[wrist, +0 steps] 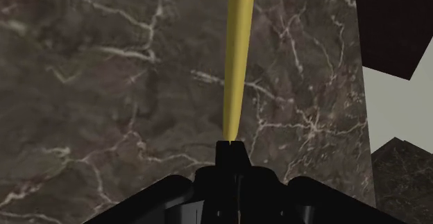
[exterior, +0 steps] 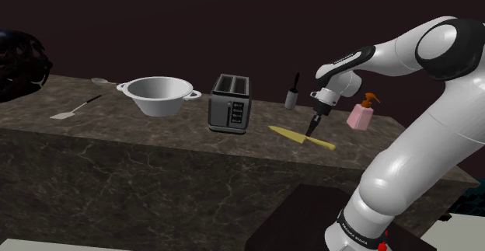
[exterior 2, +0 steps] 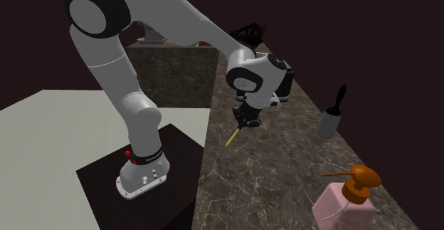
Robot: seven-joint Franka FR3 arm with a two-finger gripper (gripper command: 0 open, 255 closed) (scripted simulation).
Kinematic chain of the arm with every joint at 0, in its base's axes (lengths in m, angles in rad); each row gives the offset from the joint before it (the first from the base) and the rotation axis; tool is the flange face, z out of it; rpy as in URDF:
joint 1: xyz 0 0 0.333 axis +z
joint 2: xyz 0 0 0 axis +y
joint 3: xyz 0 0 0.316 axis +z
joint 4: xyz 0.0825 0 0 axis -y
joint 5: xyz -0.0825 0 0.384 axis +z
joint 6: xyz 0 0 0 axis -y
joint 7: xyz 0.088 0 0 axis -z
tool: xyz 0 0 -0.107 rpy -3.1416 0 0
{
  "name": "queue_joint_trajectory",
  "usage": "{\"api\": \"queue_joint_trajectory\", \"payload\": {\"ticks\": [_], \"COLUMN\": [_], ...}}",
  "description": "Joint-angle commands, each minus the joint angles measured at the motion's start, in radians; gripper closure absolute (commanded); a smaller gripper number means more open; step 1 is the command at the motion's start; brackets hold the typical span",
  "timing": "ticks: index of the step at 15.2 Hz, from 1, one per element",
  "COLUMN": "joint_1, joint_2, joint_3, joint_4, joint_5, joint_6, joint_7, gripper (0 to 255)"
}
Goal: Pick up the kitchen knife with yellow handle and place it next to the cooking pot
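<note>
Now the black gripper (exterior: 313,129) has its two fingers pinched together on the yellow knife (exterior: 289,133). The knife sits low over the dark marbled counter (exterior: 140,125), just beside the toaster (exterior: 230,103) on the shoulder view's right, though I can't tell whether it is clear of the surface. To my eye the grasp is made but the carry and setting-down are yet to do, since the pot (exterior: 159,95) stands on the toaster's other side, well apart from the knife, and looks empty, with nothing visible in the toaster's slots either.

A kitchen — toaster (exterior: 230,103), pot (exterior: 158,95), dark veined counter (exterior: 116,137).
</note>
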Motion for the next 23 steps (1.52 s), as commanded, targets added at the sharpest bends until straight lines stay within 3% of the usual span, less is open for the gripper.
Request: {"api": "queue_joint_trajectory", "payload": {"ticks": [1,2,4,6,13,21,22,23], "joint_1": [0.000,0.000,0.042,0.051,0.062,0.062,0.062,0.062], "joint_2": [0.000,0.000,0.136,0.239,0.256,0.256,0.256,0.256], "joint_3": [0.000,0.000,-0.019,-0.022,-0.002,-0.002,-0.002,-0.002], "joint_4": [0.000,0.000,0.140,0.244,0.160,0.160,0.160,0.160], "joint_5": [0.000,0.000,0.098,0.166,0.200,0.200,0.200,0.200], "joint_6": [0.000,0.000,-0.127,-0.224,-0.129,-0.129,-0.129,-0.129], "joint_7": [0.000,0.000,-0.032,-0.054,-0.073,-0.073,-0.073,-0.073], "gripper": [255,0,0,0,0,0,255,255]}}
